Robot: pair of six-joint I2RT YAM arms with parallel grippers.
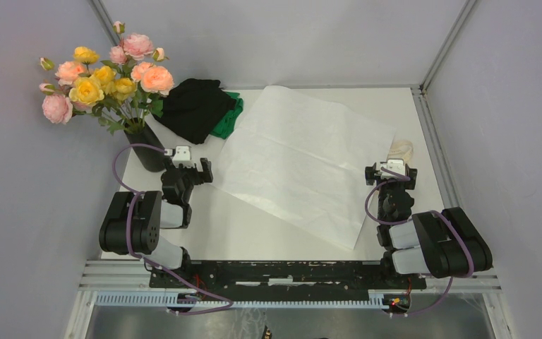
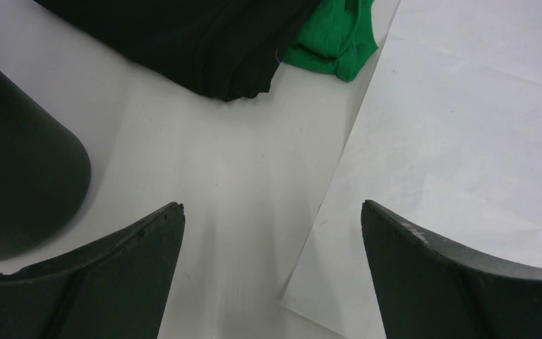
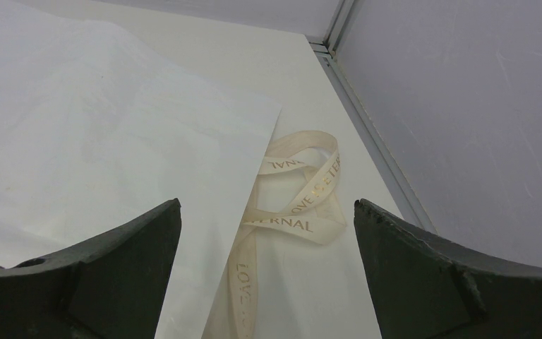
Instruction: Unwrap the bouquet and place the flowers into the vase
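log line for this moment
flowers in vase | paper sheet flat | ribbon loose | left gripper open | right gripper open

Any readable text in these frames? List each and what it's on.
"ERNAL": gold print on the near loop of the cream ribbon.
"RNAL": same ribbon, far loop.
"LOVE ETER": same ribbon, crossing strand, partly folded over.
"LOVE": same ribbon, on the tail running to the bottom edge.
Nothing readable on the paper sheet or the vase.
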